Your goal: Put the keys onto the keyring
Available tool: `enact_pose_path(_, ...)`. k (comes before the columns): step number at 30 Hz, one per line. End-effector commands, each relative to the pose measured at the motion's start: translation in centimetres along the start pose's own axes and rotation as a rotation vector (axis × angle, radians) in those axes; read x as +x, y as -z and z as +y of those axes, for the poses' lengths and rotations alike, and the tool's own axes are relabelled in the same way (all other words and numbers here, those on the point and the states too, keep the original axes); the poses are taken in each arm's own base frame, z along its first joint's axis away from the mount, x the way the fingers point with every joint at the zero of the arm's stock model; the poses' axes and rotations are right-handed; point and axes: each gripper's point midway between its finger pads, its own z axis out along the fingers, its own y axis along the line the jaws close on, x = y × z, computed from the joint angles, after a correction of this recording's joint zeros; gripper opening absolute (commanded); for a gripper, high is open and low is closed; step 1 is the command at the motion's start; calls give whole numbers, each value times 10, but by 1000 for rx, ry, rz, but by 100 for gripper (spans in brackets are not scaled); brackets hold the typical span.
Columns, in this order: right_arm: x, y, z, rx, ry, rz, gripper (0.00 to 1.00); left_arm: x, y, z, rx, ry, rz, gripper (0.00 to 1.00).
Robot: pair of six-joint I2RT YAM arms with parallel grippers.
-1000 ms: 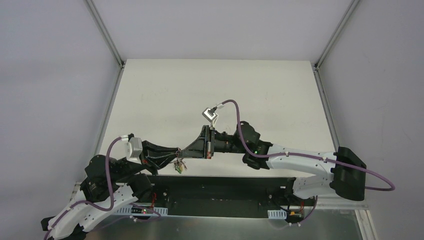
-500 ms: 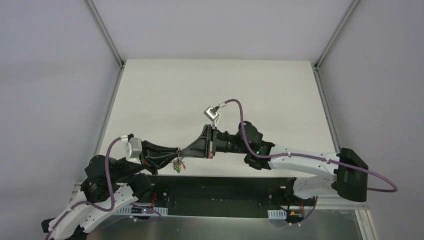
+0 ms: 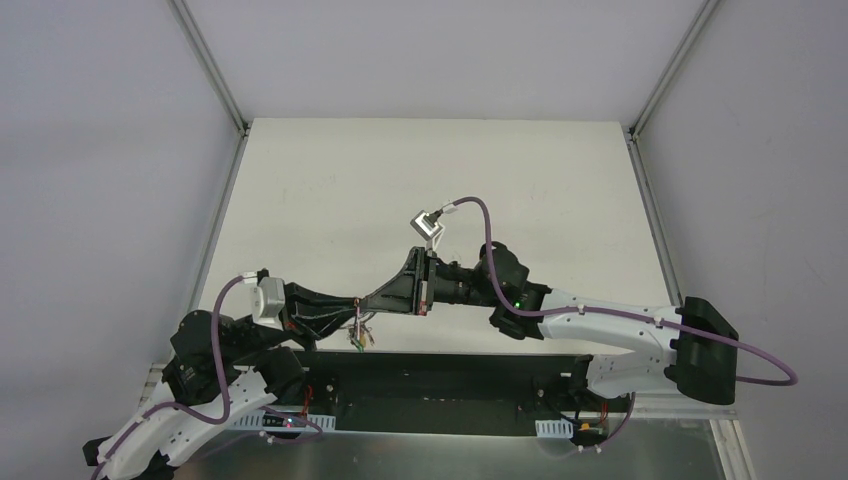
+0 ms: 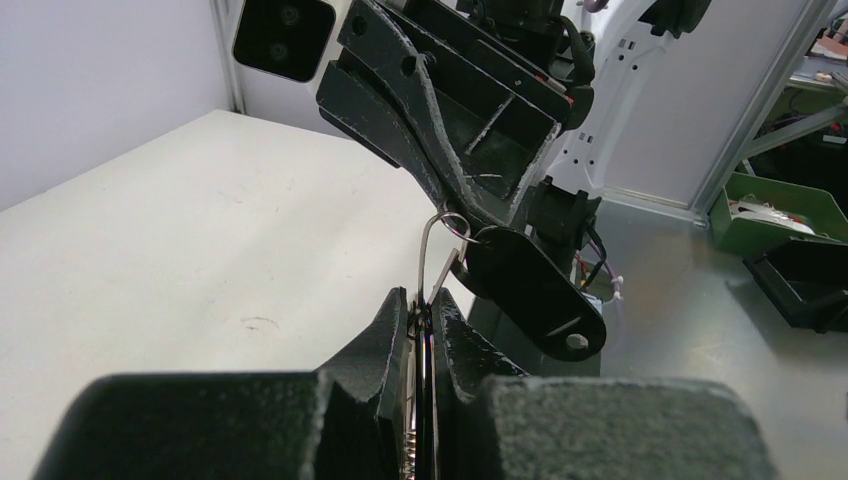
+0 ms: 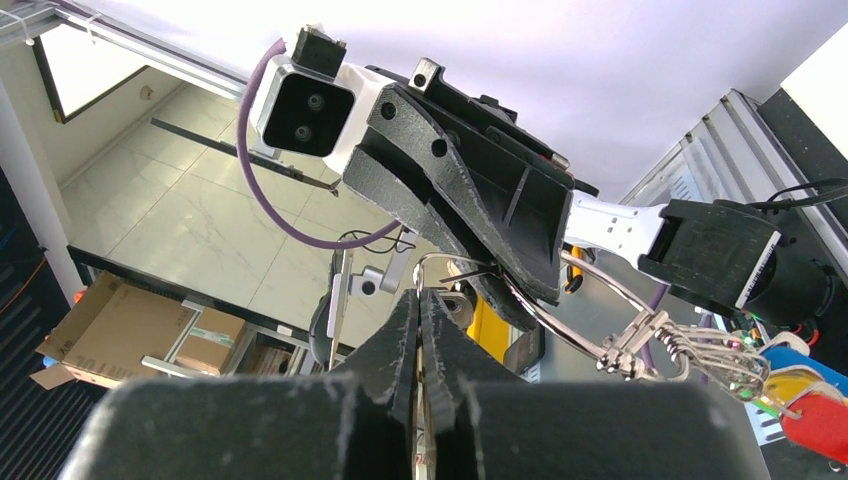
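My two grippers meet tip to tip over the table's near edge. The left gripper is shut on the thin wire keyring, whose loop rises out of its jaws. The right gripper is shut on a thin flat metal piece that looks like a key blade, with the head hidden, and its tip touches the ring's curled end. A bunch of keys hangs from the ring under the left gripper. Red and yellow heads show there; the black-headed key cannot be made out.
The white table stretches away behind the grippers. A black rail runs along its near edge between the arm bases. Green bins stand off the table to the right.
The right arm's wrist has shifted slightly to the right. Both grippers stay shut and joined at the same spot, and the key bunch hangs as before.
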Motion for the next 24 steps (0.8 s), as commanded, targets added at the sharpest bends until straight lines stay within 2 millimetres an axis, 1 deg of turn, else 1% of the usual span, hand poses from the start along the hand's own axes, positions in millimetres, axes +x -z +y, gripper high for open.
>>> enact_pose_path(1, -15, 4, 55, -164, 79, -52, 0, -10, -3, -6, 36, -10, -36, 0)
enact_pose_path(5, -14, 6, 56, -164, 83, -52, 0, -5, -5, -1, 11, 12, -11, 0)
enact_pose_path(6, -13, 7, 57, -163, 87, -50, 0, -4, -5, -1, 8, 16, -2, 2)
enact_pose_path(8, -11, 7, 58, -155, 99, -42, 0, -3, -6, 0, 3, 22, 8, 12)
enact_pose_path(9, -10, 7, 59, -151, 104, -37, 0, -2, -6, 0, 2, 24, 11, 15)
enact_pose_path(12, -6, 8, 64, -150, 124, -22, 0, 0, -6, 2, -7, 28, 18, 19)
enact_pose_path(14, -5, 9, 68, -151, 132, -21, 0, 0, -5, 3, -13, 29, 21, 21)
enact_pose_path(24, -2, 15, 72, -149, 156, -24, 0, 4, -7, 6, -29, 42, 38, 23)
